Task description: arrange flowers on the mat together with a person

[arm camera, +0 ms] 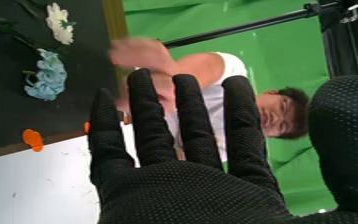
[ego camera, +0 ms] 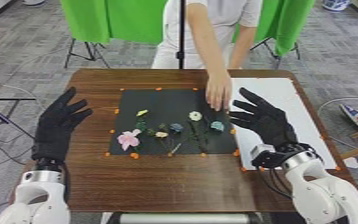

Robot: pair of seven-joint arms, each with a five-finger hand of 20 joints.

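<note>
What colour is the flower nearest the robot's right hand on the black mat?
Light blue; it shows best in the right wrist view.

Head view: I look from the robot's head, forward and down, standing back enough to take in the brown table (ego camera: 171, 187) and the green cloth (ego camera: 91, 20) beyond. Right wrist view: very close to the right hand (ego camera: 269, 124), facing past it across the table, scene turned sideways. Overlap: part of the dark mat (ego camera: 153, 99), white flower (ego camera: 195, 116), blue flower (ego camera: 217, 126), white sheet (ego camera: 312, 135), person (ego camera: 207, 45), green cloth.
</note>
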